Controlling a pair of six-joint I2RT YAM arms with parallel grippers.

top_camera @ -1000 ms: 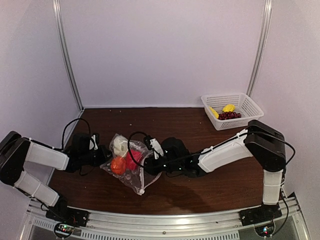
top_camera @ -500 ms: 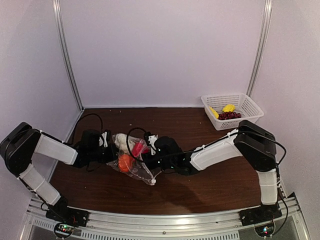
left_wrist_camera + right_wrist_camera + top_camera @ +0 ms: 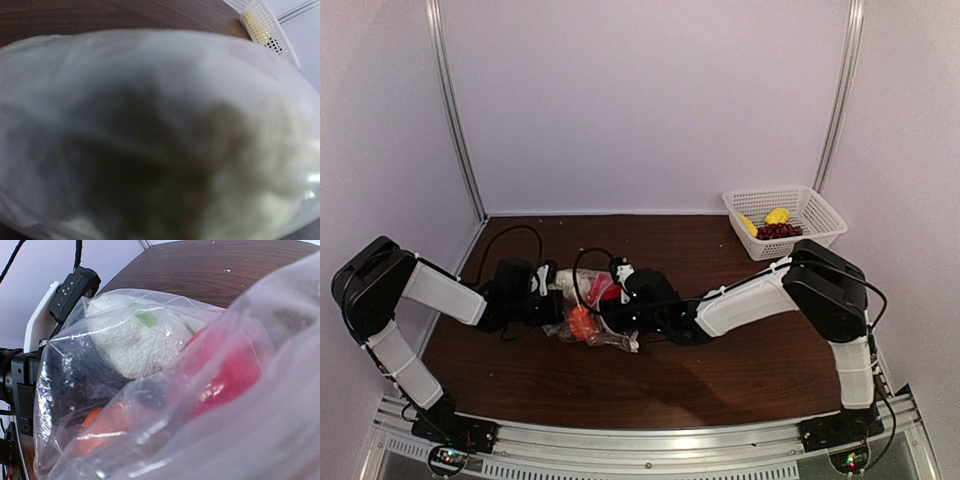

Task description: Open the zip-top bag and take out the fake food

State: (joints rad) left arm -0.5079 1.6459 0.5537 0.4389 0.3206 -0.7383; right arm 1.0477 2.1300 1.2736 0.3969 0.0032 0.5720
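Observation:
The clear zip-top bag lies crumpled on the table left of centre. Inside it are fake food pieces: a white one, a red one and an orange one. My left gripper is shut at the bag's left end, and the plastic blankets its camera. My right gripper sits at the bag's right end. Its fingers are hidden under the plastic. Through the film that view shows the white piece, the red piece and the orange piece.
A white mesh basket stands at the back right corner, holding yellow pieces and dark grapes. Its edge also shows in the left wrist view. Black cables loop over both wrists. White walls close in three sides.
My left gripper has slid to the right with the bag's end. The bag has bunched up narrower between both grippers and shifted toward the back.

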